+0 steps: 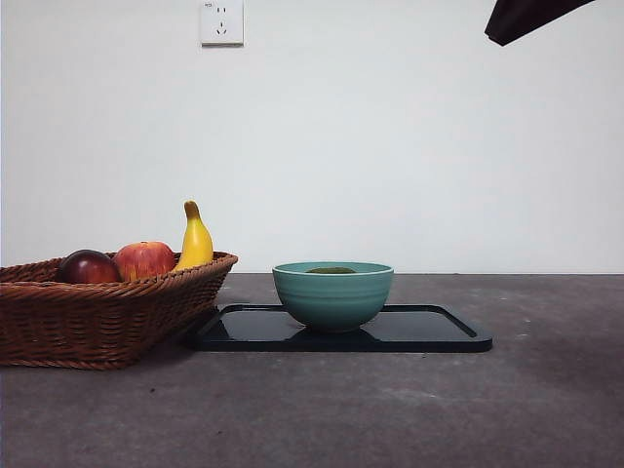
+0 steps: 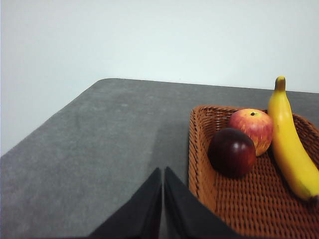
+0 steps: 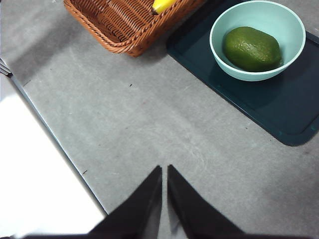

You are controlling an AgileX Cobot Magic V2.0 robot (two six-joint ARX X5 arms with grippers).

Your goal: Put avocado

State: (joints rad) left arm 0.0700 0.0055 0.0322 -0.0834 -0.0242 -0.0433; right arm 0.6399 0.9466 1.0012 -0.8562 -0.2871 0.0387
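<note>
1. Avocado is in neither hand: the right hand hangs high over bare grey table, its two black jaws pressed together at the tips with only a hairline between them and nothing held.
2. Left hand is likewise closed to a thin slit and empty, poised above the table just beside the near corner of the wicker basket.
3. Out from the left hand, the basket holds a dark maroon round fruit, with a red apple touching it from behind and a yellow banana lying along the far side.
4. Out from the right hand, well apart from it across open table, a dark tray lies flat, and a pale teal bowl stands on it.
5. The avocado rests inside that bowl, on its side, dull green and bumpy, filling much of the bowl's floor.
6. In the front view only a sliver of the avocado's top shows over the bowl's rim; the tray lies just beside the basket, and whether they touch is unclear.
7. One dark arm tip shows at the upper corner of the front view; a white wall socket sits on the wall behind.
</note>
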